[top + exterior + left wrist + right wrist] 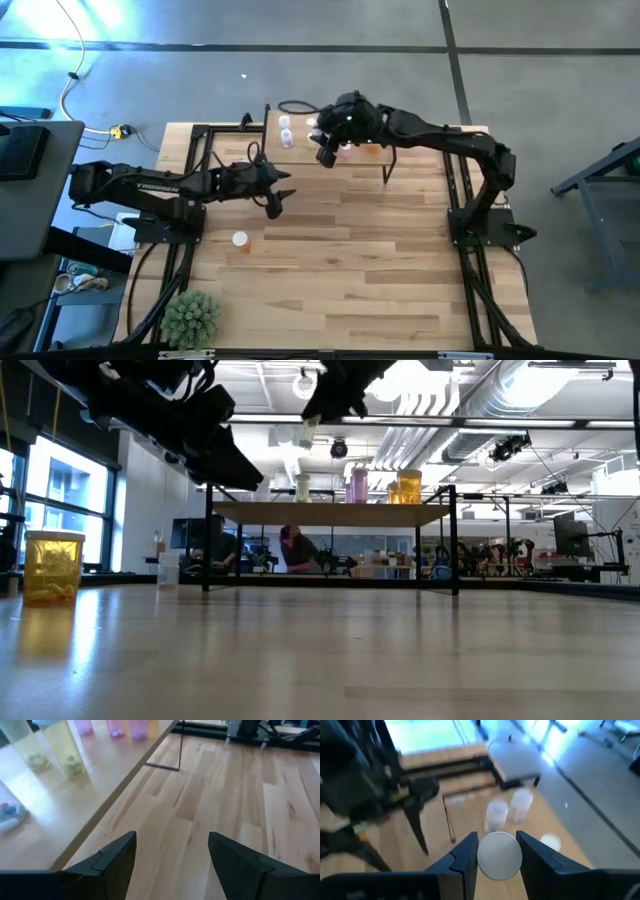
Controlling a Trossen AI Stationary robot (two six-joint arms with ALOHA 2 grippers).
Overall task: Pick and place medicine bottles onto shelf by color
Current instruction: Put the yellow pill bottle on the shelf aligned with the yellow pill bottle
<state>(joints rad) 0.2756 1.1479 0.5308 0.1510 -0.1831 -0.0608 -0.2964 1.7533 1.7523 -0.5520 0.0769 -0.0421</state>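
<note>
The right end effector hangs above the shelf, pinching a white-capped medicine bottle between its fingers. Below and ahead of it, two bluish-clear bottles stand on the shelf top. The left end effector, fingers spread and holding nothing, hovers over the desk just beside the shelf's front edge. In front of it, well apart, one orange bottle stands alone on the desk.

Green plant at table front-left corner; person beyond
</note>
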